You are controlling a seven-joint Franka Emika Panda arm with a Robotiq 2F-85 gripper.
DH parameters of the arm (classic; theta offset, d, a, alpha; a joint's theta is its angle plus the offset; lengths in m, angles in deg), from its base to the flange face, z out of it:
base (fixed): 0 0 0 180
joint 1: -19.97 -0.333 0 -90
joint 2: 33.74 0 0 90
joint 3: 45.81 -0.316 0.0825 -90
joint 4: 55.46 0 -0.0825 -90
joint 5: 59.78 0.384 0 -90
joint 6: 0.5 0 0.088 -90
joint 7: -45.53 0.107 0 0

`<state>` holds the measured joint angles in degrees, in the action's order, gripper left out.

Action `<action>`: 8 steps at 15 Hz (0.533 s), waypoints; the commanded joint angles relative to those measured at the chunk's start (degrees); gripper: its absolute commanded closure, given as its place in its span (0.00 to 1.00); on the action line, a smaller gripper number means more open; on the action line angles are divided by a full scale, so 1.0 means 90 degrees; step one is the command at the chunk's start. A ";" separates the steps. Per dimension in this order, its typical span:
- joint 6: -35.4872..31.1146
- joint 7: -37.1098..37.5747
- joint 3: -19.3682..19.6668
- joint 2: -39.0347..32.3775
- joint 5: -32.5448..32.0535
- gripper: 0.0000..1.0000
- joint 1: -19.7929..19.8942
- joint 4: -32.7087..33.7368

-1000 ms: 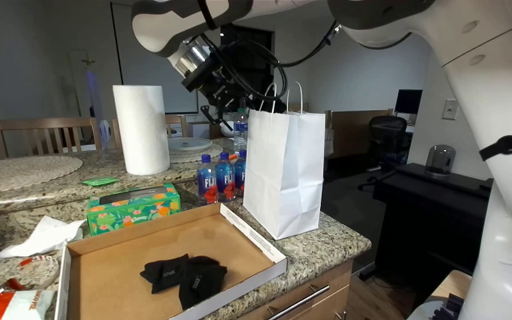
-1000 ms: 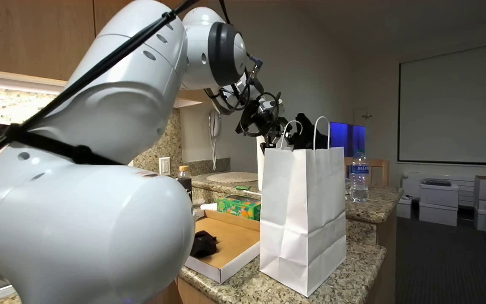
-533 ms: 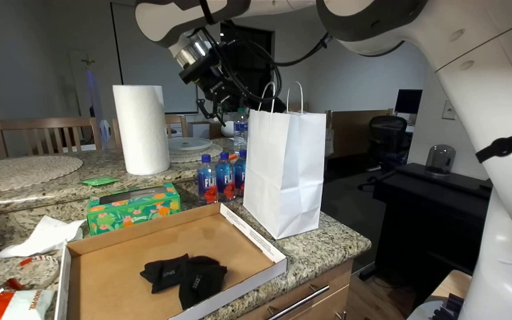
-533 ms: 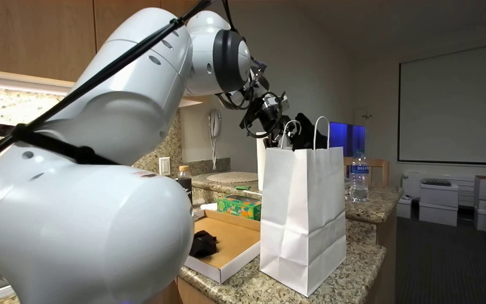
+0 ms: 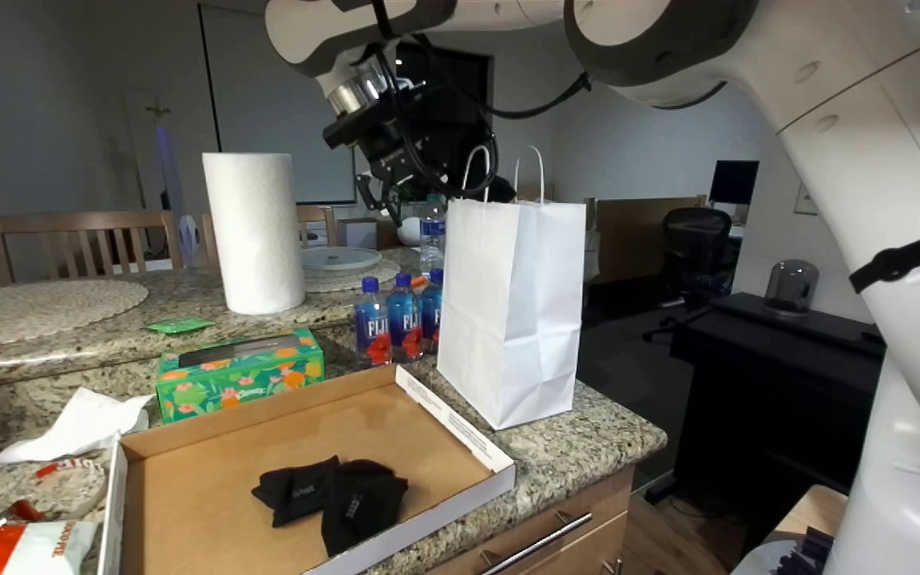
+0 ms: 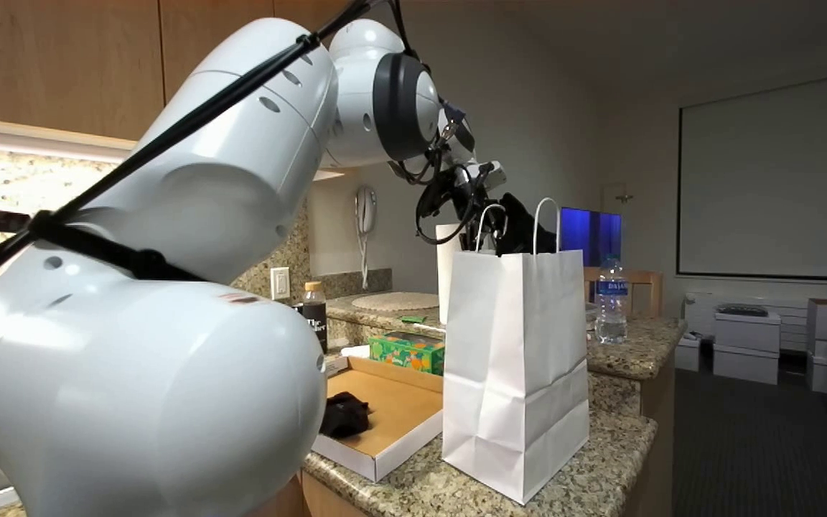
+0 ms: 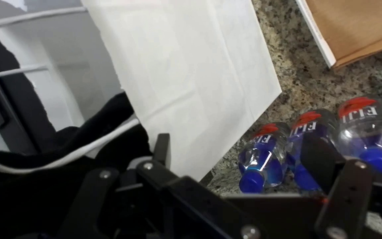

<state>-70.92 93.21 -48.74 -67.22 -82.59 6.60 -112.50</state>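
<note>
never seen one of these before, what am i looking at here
This is a white jointed robot arm ending in a black two-fingered gripper. Two pictures look on from outside; the third is the wrist view, taken from the arm itself, past the fingers. On the speckled granite counter stand an upright white paper bag with soft black cloth showing at its mouth, three clear plastic bottles with blue caps and a green floral tissue box. A shallow cardboard tray, brown inside, holds black fabric items. Nothing is held: the gripper is open near the bag; whether it touches, I cannot tell.
</note>
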 commanded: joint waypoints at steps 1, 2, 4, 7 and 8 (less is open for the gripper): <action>-0.0744 0.0876 -0.0026 0.0315 0.0493 0.00 0.0183 -0.0266; -0.0959 0.1129 -0.0003 0.0392 0.0506 0.00 0.0181 -0.0330; -0.1388 0.1615 0.0045 0.0549 0.0314 0.00 0.0109 -0.0504; -0.1672 0.2148 0.0124 0.0765 -0.0094 0.00 -0.0030 -0.0746; -0.1640 0.2309 0.0154 0.0812 -0.0193 0.00 -0.0050 -0.0793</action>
<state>-83.22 109.12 -48.38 -64.05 -81.96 7.08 -113.87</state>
